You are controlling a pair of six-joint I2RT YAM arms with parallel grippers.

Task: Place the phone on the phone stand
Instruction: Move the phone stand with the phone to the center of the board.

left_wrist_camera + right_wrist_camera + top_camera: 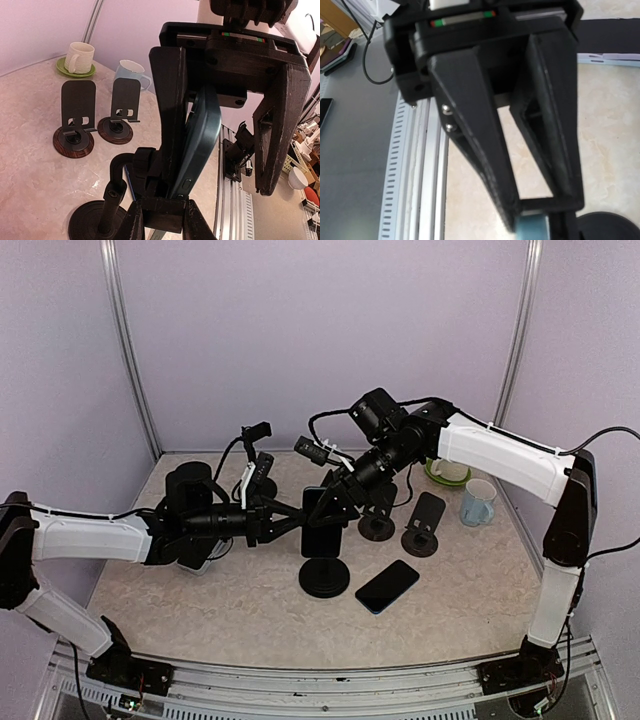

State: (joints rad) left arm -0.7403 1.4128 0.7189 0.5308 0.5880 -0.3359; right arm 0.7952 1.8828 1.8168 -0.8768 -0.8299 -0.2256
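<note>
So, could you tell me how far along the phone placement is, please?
Not done yet: the phone is upright at the phone stand, but not yet settled in the cradle. In hand: the left hand grips the phone, and the right hand is open, with the phone's top between its fingers. Left: the right hand closes and settles the phone into the stand, then both hands withdraw, provided the phone rests steady.

phone stand (pixel 324 578): black | phone (pixel 202 140) in it: dark teal, possibly blue-grey | second phone (pixel 387 586) right of stand: glossy black | small stands (pixel 74 141) behind stand: black plates, brown wood-grain bases | cream mug (pixel 78 56), green saucer (pixel 61 67) | pale blue mug (pixel 131 75) | table (pixel 30 165): beige, marbled
</note>
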